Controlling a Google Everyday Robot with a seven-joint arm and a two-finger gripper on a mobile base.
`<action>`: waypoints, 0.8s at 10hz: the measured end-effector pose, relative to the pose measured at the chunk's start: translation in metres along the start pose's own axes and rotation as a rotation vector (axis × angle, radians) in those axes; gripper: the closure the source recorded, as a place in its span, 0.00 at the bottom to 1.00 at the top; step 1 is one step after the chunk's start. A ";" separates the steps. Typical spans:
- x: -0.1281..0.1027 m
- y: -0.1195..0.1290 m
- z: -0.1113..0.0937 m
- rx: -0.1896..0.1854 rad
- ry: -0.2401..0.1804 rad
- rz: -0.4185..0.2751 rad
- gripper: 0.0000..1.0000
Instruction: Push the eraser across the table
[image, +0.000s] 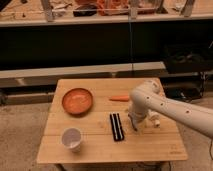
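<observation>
The eraser (116, 126), a long flat black block with a pale stripe down its middle, lies lengthwise on the light-wood table (100, 155), a little right of centre. My gripper (134, 123) hangs from the white arm that reaches in from the right. It is low over the table, just right of the eraser's far half and close beside it. It does not touch the eraser.
An orange bowl (77, 101) sits at the table's far left. A white cup (72, 139) stands near the front left. An orange carrot (119, 98) lies behind the eraser. A white bottle (153, 120) lies partly hidden behind the arm.
</observation>
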 end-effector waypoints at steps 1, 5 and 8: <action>-0.001 0.001 0.001 -0.003 -0.001 -0.007 0.39; -0.003 0.005 0.002 -0.014 -0.004 -0.028 0.60; -0.009 0.005 0.007 -0.023 -0.011 -0.050 0.82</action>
